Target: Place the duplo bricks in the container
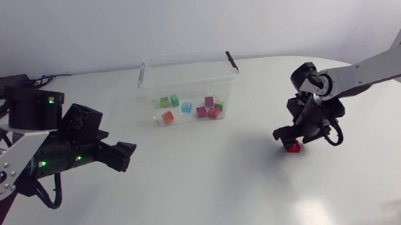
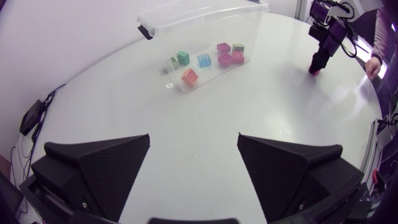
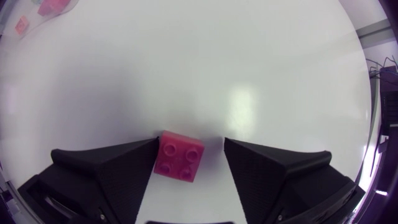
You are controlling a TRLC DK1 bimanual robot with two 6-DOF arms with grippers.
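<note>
Red brick (image 3: 180, 155) against one finger of spread right pincer (image 3: 189, 148) | gap visible only from right wrist | left pincer (image 2: 193, 140) spread

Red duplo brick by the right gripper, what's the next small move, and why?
Probably close the right gripper on the red duplo brick: it sits on the table between the open jaws, against one with a gap to the other, not yet held.

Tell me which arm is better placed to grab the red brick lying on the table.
Right. The red brick sits between the right gripper's open jaws, against one and clear of the other. The left gripper hovers empty to the near left of the container.
</note>
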